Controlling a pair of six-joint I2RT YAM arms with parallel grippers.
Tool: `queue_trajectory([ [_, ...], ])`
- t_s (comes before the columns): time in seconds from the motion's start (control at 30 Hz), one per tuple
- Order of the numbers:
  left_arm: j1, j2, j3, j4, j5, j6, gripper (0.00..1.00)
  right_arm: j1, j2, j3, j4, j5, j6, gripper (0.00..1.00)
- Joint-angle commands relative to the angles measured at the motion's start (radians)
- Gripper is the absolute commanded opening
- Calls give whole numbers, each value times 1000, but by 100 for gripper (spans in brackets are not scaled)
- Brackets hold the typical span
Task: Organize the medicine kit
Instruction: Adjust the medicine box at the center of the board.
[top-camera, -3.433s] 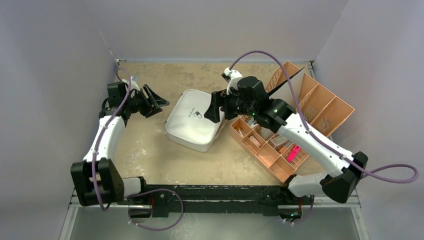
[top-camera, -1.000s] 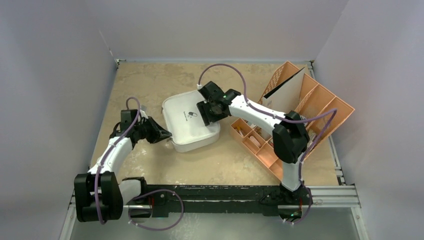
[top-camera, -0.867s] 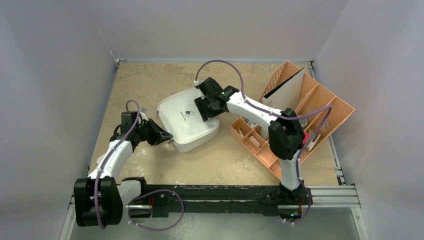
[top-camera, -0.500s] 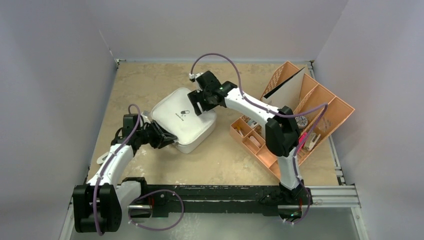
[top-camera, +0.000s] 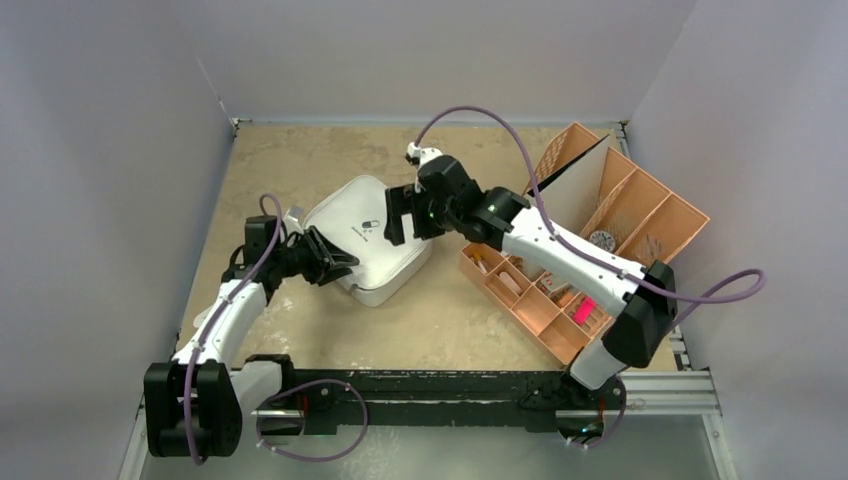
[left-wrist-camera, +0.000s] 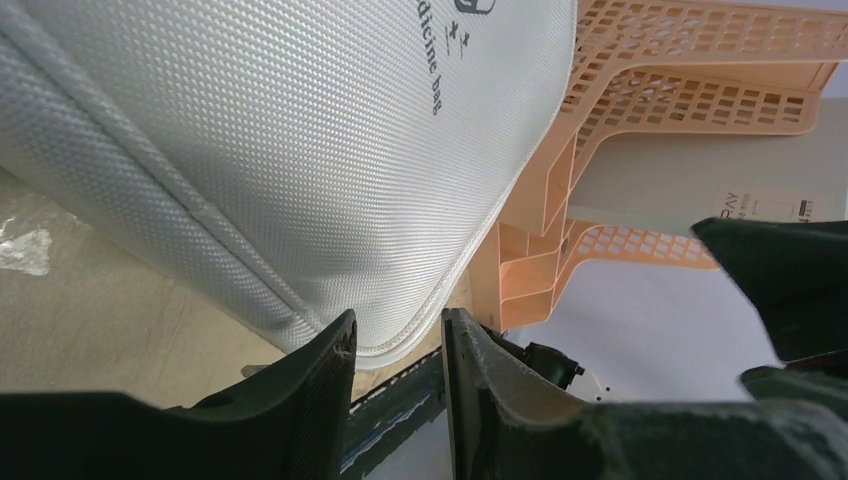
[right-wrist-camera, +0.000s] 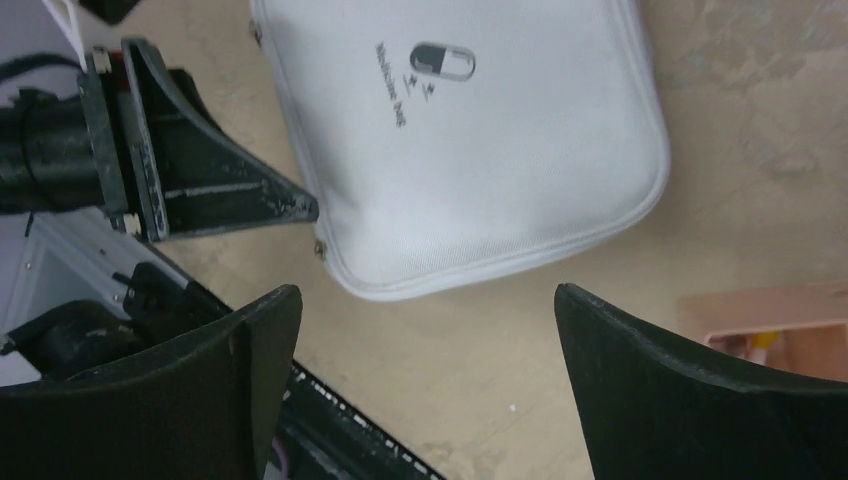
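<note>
Top external view: medicine kit (top-camera: 372, 245) closed and flat on the table (top-camera: 300, 150), turned corner-on like a diamond, lid and pill logo (right-wrist-camera: 443, 60) facing up.

Left of the kit: left gripper (top-camera: 335, 265), low at the kit's near-left edge, tips right up against the side seam.

Left jaws: apart by a narrow slot; in the left wrist view, the kit's piped rim at the mouth of that slot, not visibly pinched.

Above the kit: right gripper (top-camera: 408, 215), over the far-right part of the lid, aimed down at it, clear of the fabric.

Right jaws: spread wide, nothing between them, only the lid below.

Right of the kit: orange tray (top-camera: 535, 312), just beside the kit's right corner; touching or not, cannot tell.

Axis: near-square case, so no real long axis; seam running round the side wall, level with the left tips.

Deciding relation: kit straight ahead of the left tips and straight below the right ones; left arm nearer the seam, right arm nearer the lid.

Likely step: case not yet opened; probably a hold on one side and a pull at the seam on the other.
</note>
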Motion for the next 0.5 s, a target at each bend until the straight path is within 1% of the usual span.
queue_trajectory([
  [0.0,-44,14,-22,95,8,-17,35,51,-72,-128,33,5,145,96],
  [0.17,-112,51,-19,120,-47,-29,35,88,-142,-241,85,14,202,92],
  [0.27,-118,51,33,25,-99,18,40,99,-160,-285,92,13,210,91],
  [0.37,-118,19,86,-118,-177,89,46,113,-172,-319,102,18,223,90],
  [0.47,-117,-16,153,-229,-263,162,49,151,-184,-358,144,46,292,88],
])
